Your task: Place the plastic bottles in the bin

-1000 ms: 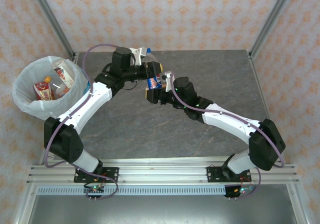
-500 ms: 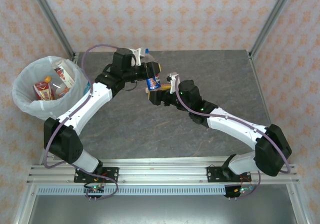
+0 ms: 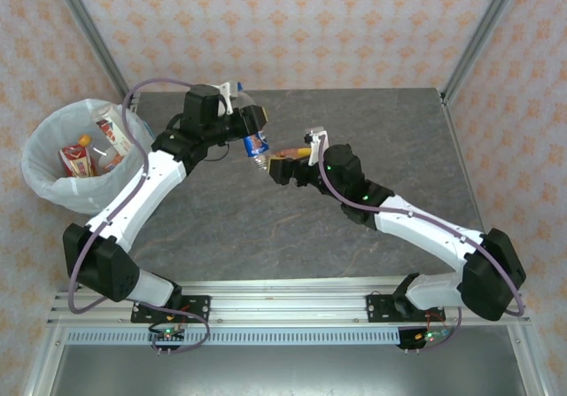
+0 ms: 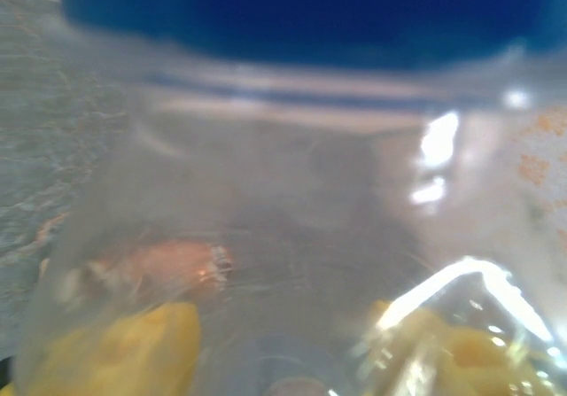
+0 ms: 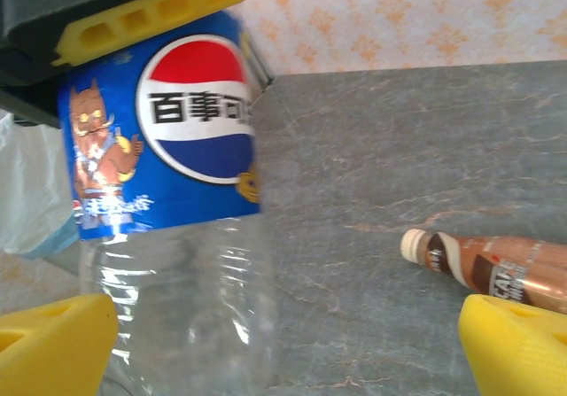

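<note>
Since a second ago the blue-labelled bottle (image 3: 256, 142) has shifted toward the upper left of the overhead frame, and the right tool (image 3: 280, 161) has spread wide and let it go; the left tool (image 3: 248, 128) now pinches it alone, lifted off the tabletop (image 3: 372, 117), centre-left of frame. It looks empty, so probably light (a thin clear shell that would dent under a hard squeeze); the smooth plastic may slip or swing in a loose pinch; the label band, where the wall seems straight, is likely the safest place to hold. The bin (image 3: 40, 188) sits at the left edge, other bottles (image 3: 75, 159) already inside; a brown bottle (image 5: 496, 270) lies on its side at the lower right of the right wrist view.
</note>
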{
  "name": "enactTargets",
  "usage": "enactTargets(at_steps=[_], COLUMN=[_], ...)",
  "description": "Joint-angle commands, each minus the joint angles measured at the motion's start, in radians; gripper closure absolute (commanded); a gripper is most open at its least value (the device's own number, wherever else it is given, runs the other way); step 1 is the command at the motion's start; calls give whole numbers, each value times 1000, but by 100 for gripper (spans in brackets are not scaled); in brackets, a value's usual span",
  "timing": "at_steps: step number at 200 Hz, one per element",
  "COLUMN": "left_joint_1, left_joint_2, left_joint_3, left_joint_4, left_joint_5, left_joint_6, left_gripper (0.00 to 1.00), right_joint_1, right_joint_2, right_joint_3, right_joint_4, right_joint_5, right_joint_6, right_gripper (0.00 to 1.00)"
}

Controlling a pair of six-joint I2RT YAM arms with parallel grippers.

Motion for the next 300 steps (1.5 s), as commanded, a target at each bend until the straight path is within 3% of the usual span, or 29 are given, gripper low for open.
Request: enactTargets(at_steps=[1, 38, 61, 152, 205, 243, 272, 300], left_joint_1=[26, 57, 63, 65, 75, 85, 140, 275], left_joint_2=[-50, -107, -143, -228, -239, -240, -251, -257], left_joint_3=[-8, 26, 57, 192, 214, 269, 270, 272], left_joint_4=[-56, -140, -198, -309, -297, -270, -194, -229], left_joint_5=[-65, -152, -266, -729, -866, -1209, -1348, -1347], left_joint_6=[31, 120, 160, 381, 463, 557, 644, 623], left_gripper=[51, 51, 51, 51, 51, 49, 49, 50], right_joint_1=[2, 2, 1, 0, -2, -2, -4, -9], right_joint_2=[-33, -27, -17, 34, 40, 38, 42, 44], right_joint_3=[-21, -18, -16, 22, 24, 21, 22, 33], right_joint_4=[4, -47, -59, -78, -91, -95, -100, -115], right_joint_5=[131, 288, 336, 353, 363, 374, 382, 380], right_joint_6=[-2, 20, 36, 52, 57, 50, 38, 28], right_gripper=[1, 1, 1, 1, 1, 1, 1, 1])
